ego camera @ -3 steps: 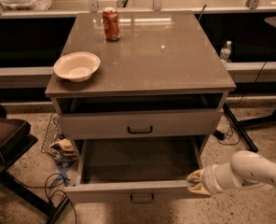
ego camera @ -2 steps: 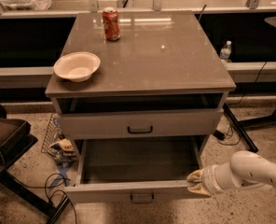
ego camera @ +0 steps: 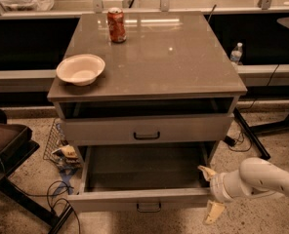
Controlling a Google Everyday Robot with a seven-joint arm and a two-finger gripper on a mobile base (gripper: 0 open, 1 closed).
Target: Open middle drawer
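Grey middle drawer, just left of the pincer, stands pulled well out; the pincer is spread astride its front's right end. Opening isn't done yet, a little more pulling left.

A red soda can stands upright near the back left of the grey cabinet top, with a white bowl at the front left edge, well apart from it. A clear water bottle stands to the cabinet's right. Black cables trail over the speckled floor beside a dark chair.
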